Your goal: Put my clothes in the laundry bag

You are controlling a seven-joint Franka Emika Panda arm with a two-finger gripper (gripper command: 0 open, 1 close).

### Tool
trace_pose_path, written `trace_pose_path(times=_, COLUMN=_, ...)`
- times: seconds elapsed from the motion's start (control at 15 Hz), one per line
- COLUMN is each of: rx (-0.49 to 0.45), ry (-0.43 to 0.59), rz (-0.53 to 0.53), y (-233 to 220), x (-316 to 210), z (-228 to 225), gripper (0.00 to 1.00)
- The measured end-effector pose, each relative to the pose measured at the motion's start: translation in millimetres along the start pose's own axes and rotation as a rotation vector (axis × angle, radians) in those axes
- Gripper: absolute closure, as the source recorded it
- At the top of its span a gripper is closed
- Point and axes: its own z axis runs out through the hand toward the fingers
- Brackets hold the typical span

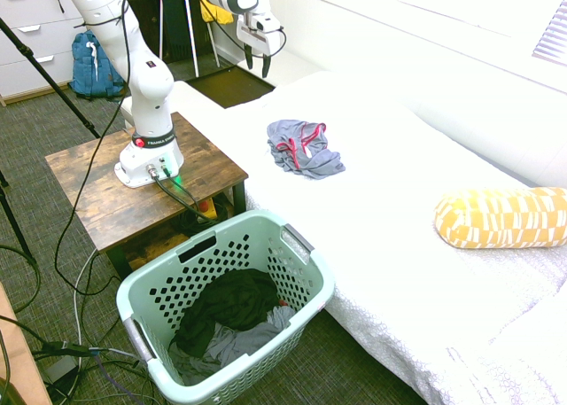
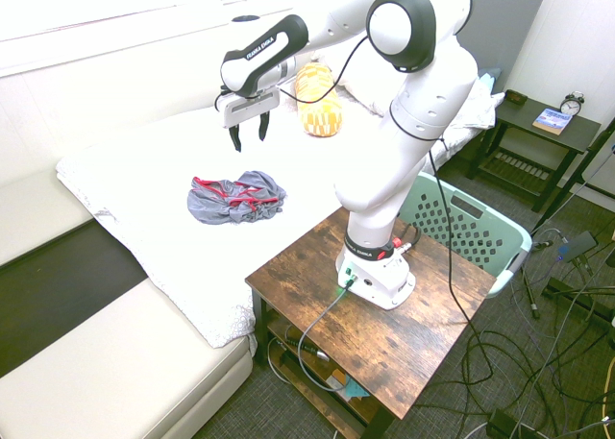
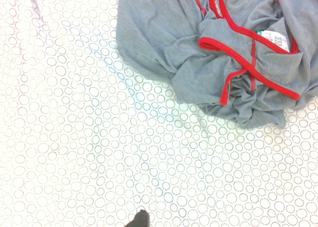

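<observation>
In the first exterior view, we see the end effector (image 1: 257, 66) above the far part of the bed (image 1: 381, 237), its two fingers apart with nothing between them. The grey garment with red trim (image 1: 304, 148) lies crumpled on the white cover, well apart from the yellow-and-white patterned bolster (image 1: 503, 218) at the right. We find the mint-green laundry basket (image 1: 227, 307) on the floor, near and just beside the bed, with a black garment (image 1: 232, 303) and a plain grey cloth (image 1: 239, 343) inside. The arm's base stands on the wooden table (image 1: 146, 179), to the left of the bed. Farther back on the left, a blue backpack (image 1: 94, 66) rests on the floor in front of a set of drawers (image 1: 40, 37).

In the second exterior view, we also see a dark side table (image 2: 538, 136) at the far right, bearing an alarm clock (image 2: 572, 103) and a book (image 2: 553, 121). From the wrist, we see the garment's folds close up, with a small white label (image 3: 274, 38) showing among them, and the small rings patterning the bed cover (image 3: 99, 152).
</observation>
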Motion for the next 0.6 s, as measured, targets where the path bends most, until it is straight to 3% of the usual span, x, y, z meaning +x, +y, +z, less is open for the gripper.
trace_pose_path(times=0.33, rx=0.046, ry=0.065, rz=0.023, y=-14.3, x=35.0, z=19.3, gripper=0.00)
trace_pose_path(times=0.6, rx=0.056, ry=0.061, rz=0.016, y=-56.3, x=81.6, z=91.8, gripper=0.00)
